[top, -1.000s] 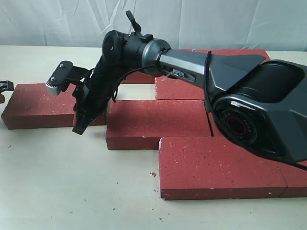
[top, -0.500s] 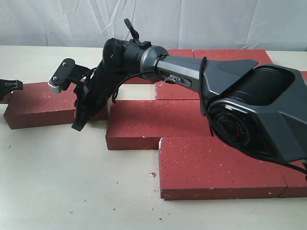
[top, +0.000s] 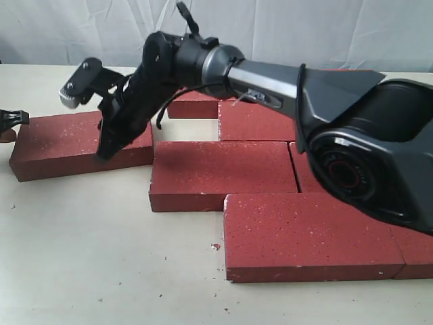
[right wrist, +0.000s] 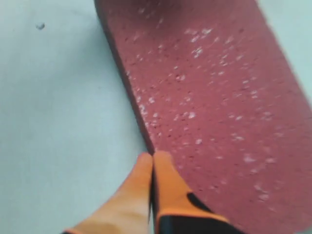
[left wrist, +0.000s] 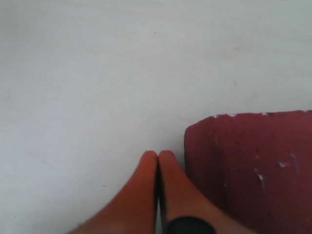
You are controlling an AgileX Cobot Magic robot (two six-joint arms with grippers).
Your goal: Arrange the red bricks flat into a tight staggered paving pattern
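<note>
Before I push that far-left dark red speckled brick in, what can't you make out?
Exterior view: black right arm hides the pattern's right-hand red bricks and joints.
Right wrist view: blurred, so whether the shut right gripper touches the far-left brick is unclear.
Exterior view: left gripper cut off by the left edge.

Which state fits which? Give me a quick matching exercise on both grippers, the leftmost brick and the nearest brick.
Things:
1. left gripper
2. right gripper
3. leftmost brick
4. nearest brick

States:
A. front row, no gripper near it
B. shut, tips at a brick's long edge
C. shut, tips beside a brick's corner
D. far left of the layout, right gripper over it

Pairs: 1-C, 2-B, 3-D, 4-A
</note>
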